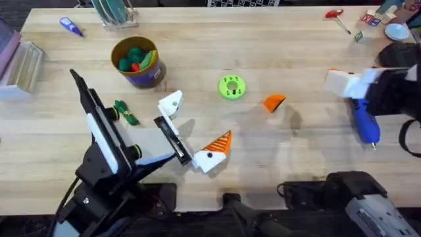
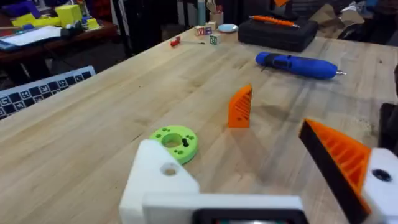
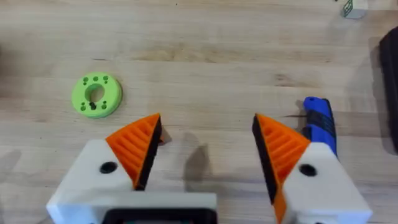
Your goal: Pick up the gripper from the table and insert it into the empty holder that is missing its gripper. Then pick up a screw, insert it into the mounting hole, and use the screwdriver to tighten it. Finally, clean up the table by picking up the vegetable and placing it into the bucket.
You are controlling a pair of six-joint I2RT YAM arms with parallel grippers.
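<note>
Here, two arms, one loose gripper [image 1: 274, 102], one screwdriver [image 1: 364, 122].
Left gripper [image 1: 192, 131] spread, its holder [image 1: 170, 103] bare; right gripper [image 3: 205, 149] spread, empty. One vegetable [image 1: 125, 112] beside one bucket [image 1: 137, 62].

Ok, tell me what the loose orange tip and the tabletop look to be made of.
The gripper: probably matte moulded or printed plastic, orange with ribbed faces and a black pad along one side. The table: apparently light wood planks with a smooth finish, showing grain lines and seams.

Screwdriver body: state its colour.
Bright blue screwdriver, clearest in the left wrist view.
</note>
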